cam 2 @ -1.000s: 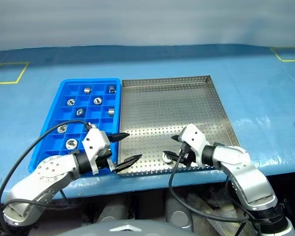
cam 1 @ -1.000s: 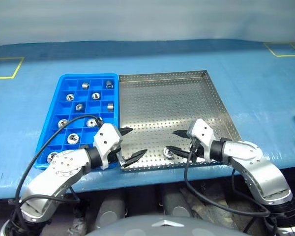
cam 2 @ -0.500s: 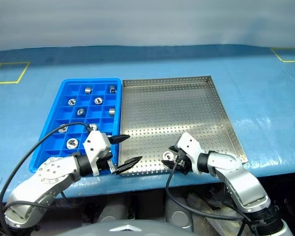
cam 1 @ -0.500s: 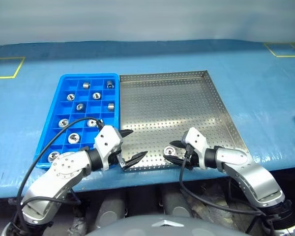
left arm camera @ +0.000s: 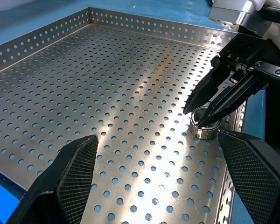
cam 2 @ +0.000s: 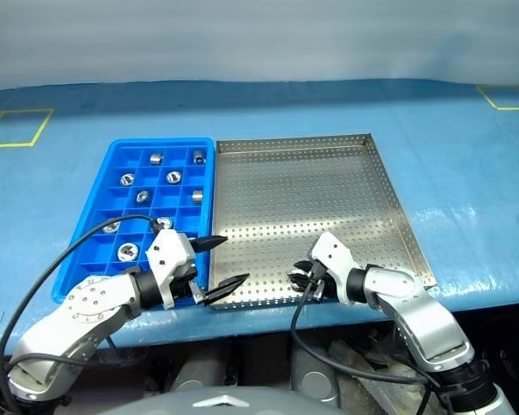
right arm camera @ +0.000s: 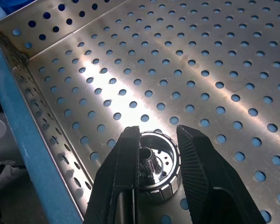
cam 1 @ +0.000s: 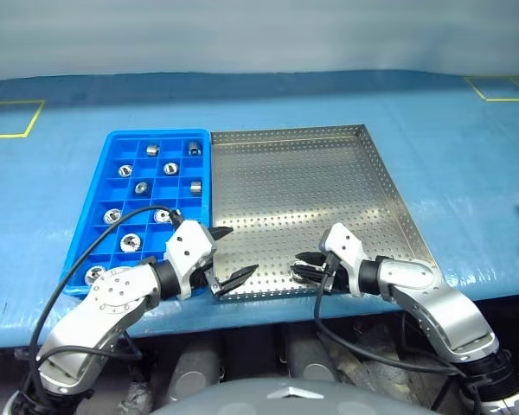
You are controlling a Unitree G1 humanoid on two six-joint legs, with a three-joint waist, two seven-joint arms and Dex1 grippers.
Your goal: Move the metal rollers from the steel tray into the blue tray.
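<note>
Since a second ago the right claw (cam 2: 301, 278) has dropped to the floor of the steel tray (cam 1: 329, 156) and drawn its fingers together; they now pinch the one roller (right arm camera: 157, 171) lying in that tray, near the tray's front rim. One finger sits on the outside of the roller's wall and the other reaches into its hollow centre, as the right wrist view shows. The roller stands on end on the perforated floor, and whether it is lifted at all I cannot tell. From the left wrist view the same roller (left arm camera: 205, 126) shows with the black fingers of the right claw closed over it.

The left claw (cam 1: 228, 255) has kept its place, hovering over the steel tray's front corner on the side next to the blue tray (cam 1: 88, 226). Its fingers are spread wide and hold nothing.

The blue tray lies touching the steel tray's side, on the robot's left of it, both on the blue worktop (cam 1: 467, 164). Other rollers (cam 1: 169, 169) sit in separate compartments of the blue tray, spread from its far end to its near end, one to a compartment. A black cable (cam 1: 95, 251) from the left arm loops over the near end of the blue tray.
</note>
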